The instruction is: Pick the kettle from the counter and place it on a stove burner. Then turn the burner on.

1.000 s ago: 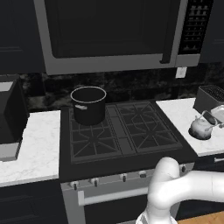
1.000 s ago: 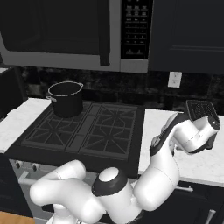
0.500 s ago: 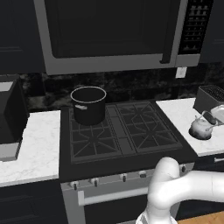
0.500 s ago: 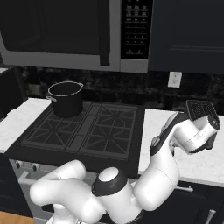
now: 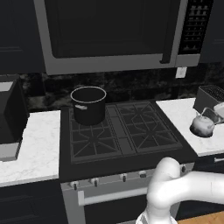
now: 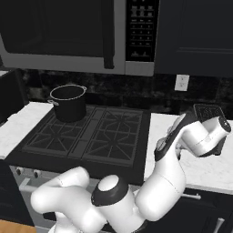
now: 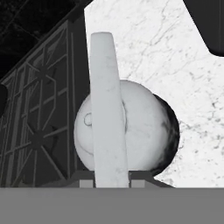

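Right of the black stove, a small round silvery kettle (image 5: 202, 126) sits on the white marble worktop (image 5: 186, 114), just in front of a dark toaster (image 5: 209, 98). From the hand camera the kettle's arched handle (image 7: 106, 113) rises straight up the middle, close to the tool (whether it is gripping cannot be told). A black pot (image 5: 89, 105) stands on the rear left burner (image 5: 89, 119).

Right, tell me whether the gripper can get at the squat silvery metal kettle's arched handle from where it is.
Probably yes: the gripper hangs right over the squat silvery metal kettle on the white marble counter, the arched handle running between its fingertips, nothing between.
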Controlling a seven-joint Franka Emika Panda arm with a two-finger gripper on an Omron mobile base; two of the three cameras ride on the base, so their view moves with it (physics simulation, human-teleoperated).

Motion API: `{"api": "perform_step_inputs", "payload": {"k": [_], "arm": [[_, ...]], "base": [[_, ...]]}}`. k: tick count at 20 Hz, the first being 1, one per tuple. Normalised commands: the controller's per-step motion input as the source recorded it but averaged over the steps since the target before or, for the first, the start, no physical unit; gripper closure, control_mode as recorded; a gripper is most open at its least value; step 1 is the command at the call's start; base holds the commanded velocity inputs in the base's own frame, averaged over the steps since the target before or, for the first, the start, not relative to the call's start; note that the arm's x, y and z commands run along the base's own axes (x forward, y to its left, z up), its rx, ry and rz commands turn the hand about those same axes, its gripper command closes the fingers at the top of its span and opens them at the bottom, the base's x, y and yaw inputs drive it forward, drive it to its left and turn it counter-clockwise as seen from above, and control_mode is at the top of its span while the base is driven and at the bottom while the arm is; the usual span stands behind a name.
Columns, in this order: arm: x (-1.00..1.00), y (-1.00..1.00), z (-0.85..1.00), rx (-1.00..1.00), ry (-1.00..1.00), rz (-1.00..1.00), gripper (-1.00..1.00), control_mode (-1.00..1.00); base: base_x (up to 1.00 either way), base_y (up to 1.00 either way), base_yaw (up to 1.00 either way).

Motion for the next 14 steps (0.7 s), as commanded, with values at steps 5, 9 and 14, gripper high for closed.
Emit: {"api": "perform_step_inputs", "payload": {"k": [5, 9, 14], "arm": [[-0.25, 0.52, 0.47, -0.09, -0.14, 0.02, 1.00, -1.00], [-0.20, 0.72, 0.24, -0.13, -0.08, 0.00, 1.00, -1.00], [-0.16, 0.84, 0.05, -0.14, -0.03, 0.00, 1.00, -1.00]], "base": [[0.00, 0.00, 0.00], [0.00, 0.00, 0.00], [0.00, 0.00, 0.00]]}}
